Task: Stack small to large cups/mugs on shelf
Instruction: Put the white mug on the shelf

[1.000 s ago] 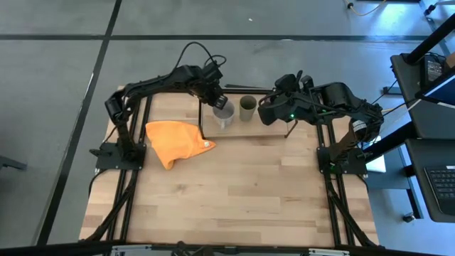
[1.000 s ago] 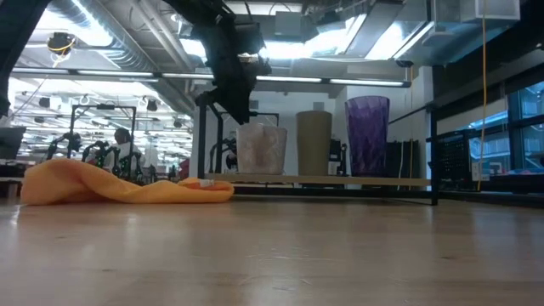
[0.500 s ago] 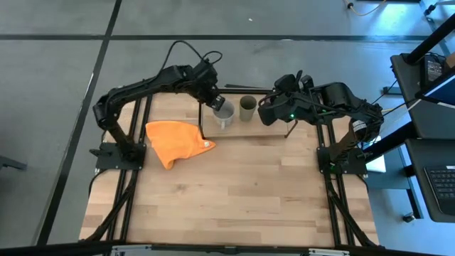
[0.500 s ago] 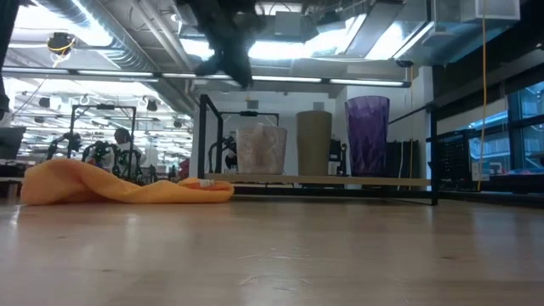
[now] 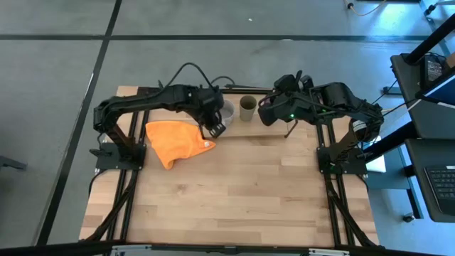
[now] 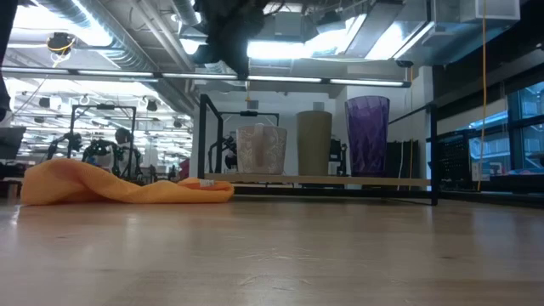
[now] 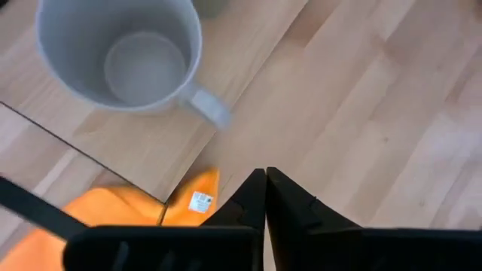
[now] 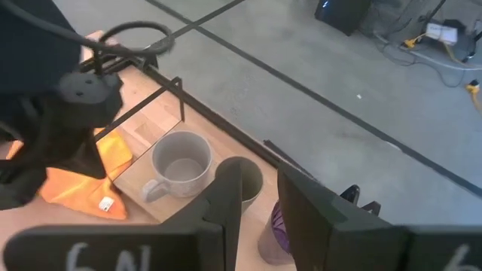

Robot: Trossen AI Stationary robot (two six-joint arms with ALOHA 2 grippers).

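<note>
The grey mug [image 7: 120,53] stands upright on the shelf board [image 6: 399,180] at its left end, its handle [image 7: 209,105] toward the table's near side. The olive-green cup [image 6: 314,143] stands in the middle and the purple ribbed cup [image 6: 367,136] at the right end. My left gripper [image 7: 265,179] is shut and empty, high above the shelf's near edge, just near of the mug [image 5: 227,109]. My right gripper [image 8: 260,203] is open and empty above the purple cup [image 8: 273,229], which it hides in the high view.
An orange cloth [image 5: 174,141] lies on the table left of the shelf, its corner with a white tag [image 7: 199,201] by the shelf's leg. Black wire frames [image 6: 204,136] rise at the shelf's ends. The wide wooden tabletop [image 5: 234,192] stretches toward the near edge.
My left gripper has risen from beside the grey mug's rim and gone toward the table's near edge, ending above the shelf's near edge. The mug has stayed upright on the shelf. My right arm has kept still.
</note>
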